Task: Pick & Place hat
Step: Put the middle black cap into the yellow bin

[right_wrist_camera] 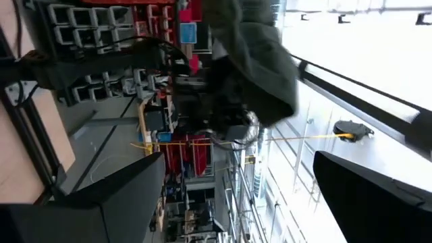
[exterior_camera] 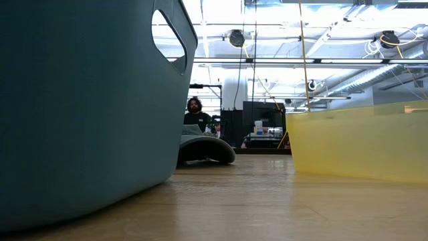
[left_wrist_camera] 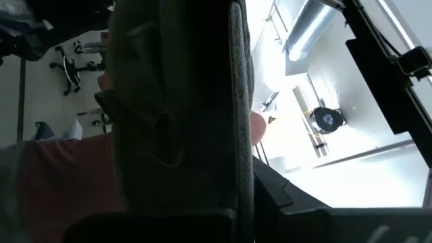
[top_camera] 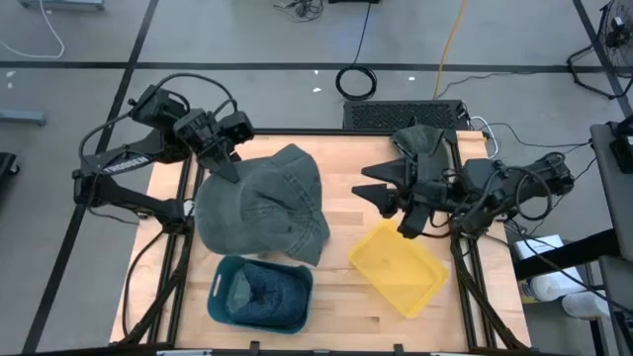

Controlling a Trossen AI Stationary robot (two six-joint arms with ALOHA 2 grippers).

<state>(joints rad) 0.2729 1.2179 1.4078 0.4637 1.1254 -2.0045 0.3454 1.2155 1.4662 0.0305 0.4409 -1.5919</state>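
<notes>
Left tool pinched on the grey hat, behind the teal bin.
The hat goes to the right tool next; that tool waits wide.

left claw: its tips are buried in the edge of the grey hat from above; the middle of its own wrist view is filled by dark cloth, and a finger shows beside it.
teal bin: in the low view it is cut off by the left and top edges; its contents look like blue fabric from above, too unclear to name.
yellow tray: cut off at the right edge in the low view.
second grey hat: partly covered by the right arm from above.
person: small and far behind the table, partly hidden by the hat.
</notes>
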